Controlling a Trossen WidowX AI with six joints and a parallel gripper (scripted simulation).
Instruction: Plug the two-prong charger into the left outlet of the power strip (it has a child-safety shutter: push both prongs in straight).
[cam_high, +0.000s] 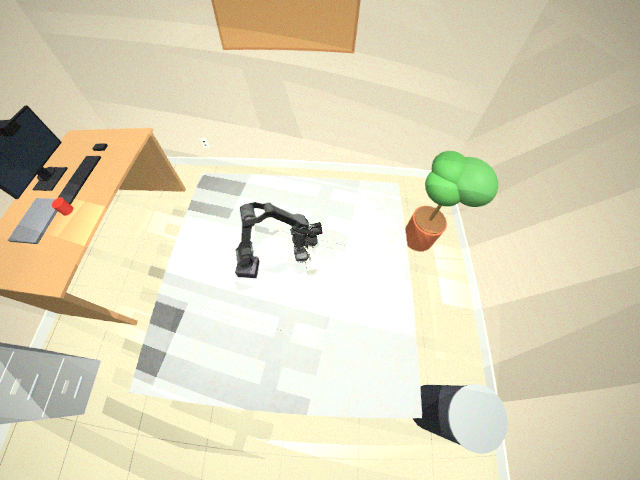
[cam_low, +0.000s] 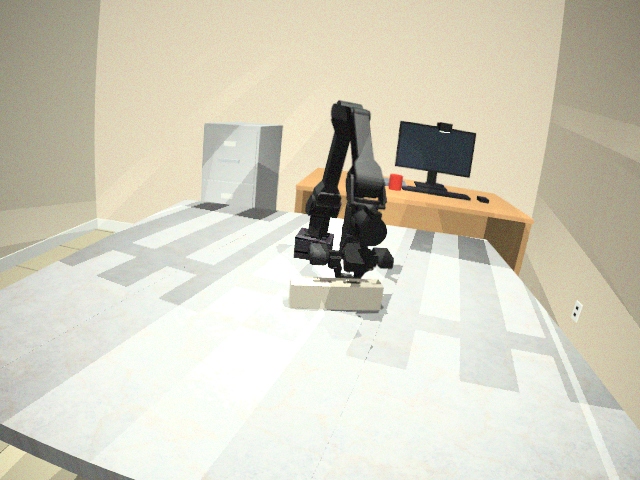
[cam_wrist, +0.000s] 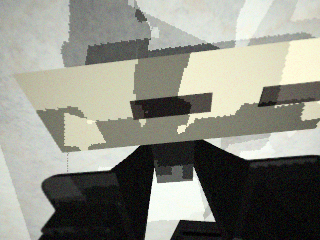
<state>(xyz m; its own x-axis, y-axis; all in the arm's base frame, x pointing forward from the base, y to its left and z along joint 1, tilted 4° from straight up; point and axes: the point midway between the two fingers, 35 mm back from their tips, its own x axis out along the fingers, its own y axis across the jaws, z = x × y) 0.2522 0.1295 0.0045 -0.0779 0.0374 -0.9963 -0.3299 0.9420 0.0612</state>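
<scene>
The cream power strip (cam_wrist: 100, 90) (cam_low: 336, 298) lies on the table. In the wrist view its left outlet (cam_wrist: 170, 106) shows as a dark slot, with the right outlet (cam_wrist: 290, 93) further to the right. My gripper (cam_wrist: 170, 138) (cam_low: 345, 271) (cam_high: 302, 252) points down just above the strip's top and is shut on the small grey two-prong charger (cam_wrist: 172, 169). The charger sits directly below the left outlet slot in the wrist view, very close to the strip. The prongs are hidden, so I cannot tell whether they are in the slot.
A wooden desk (cam_low: 454, 211) (cam_high: 46, 248) with a monitor (cam_low: 435, 149) and a red cup (cam_low: 395, 181) stands behind the arm. A grey filing cabinet (cam_low: 240, 162) stands at the back. A potted plant (cam_high: 444, 201) and a dark cylinder (cam_high: 460, 418) stand beside the table.
</scene>
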